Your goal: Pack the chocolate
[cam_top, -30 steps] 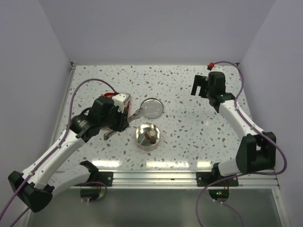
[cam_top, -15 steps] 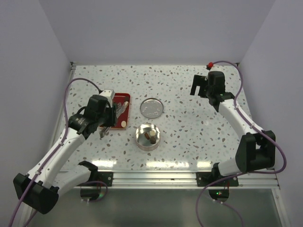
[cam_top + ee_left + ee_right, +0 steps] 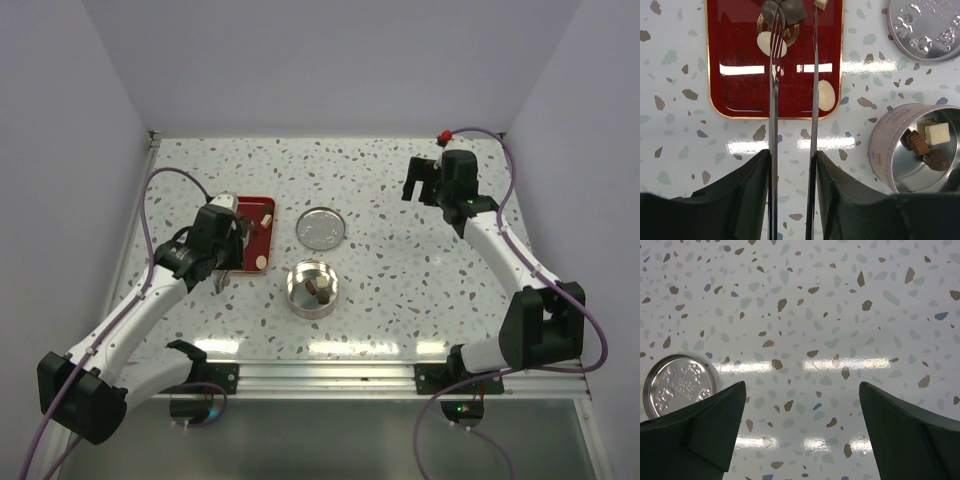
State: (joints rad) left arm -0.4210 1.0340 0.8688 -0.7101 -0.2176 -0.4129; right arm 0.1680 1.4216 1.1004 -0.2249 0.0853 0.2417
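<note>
The left gripper (image 3: 792,156) is clamped on a pair of thin metal tweezers (image 3: 773,100), one blade against each black finger. The blades stand a little apart, with red showing in the gap between them. They reach out over the red tray (image 3: 740,90), and their tips end around the middle of the tray, among a small cluster of chocolate (image 3: 792,10): two dark chunks and a cream one. That cluster sits at the very edge of the wrist view, so I cannot tell whether a tip is touching a piece.

More of the chocolate lies on the tray. One pale oval is under the left blade, and another is by the tray's near right corner.

Just off that corner, on the speckled desk (image 3: 680,150), stands the round tin (image 3: 882,150). It is uncovered and holds three pieces: a cream square, a brown ridged one and a dark one.

The lid (image 3: 925,30) lies flat on the desk beside the middle of the tray's right side, apart from the tin.

The right gripper (image 3: 802,385) hangs well away to the right of the tray. Its fingers are spread wide over bare desk, with nothing between them.
</note>
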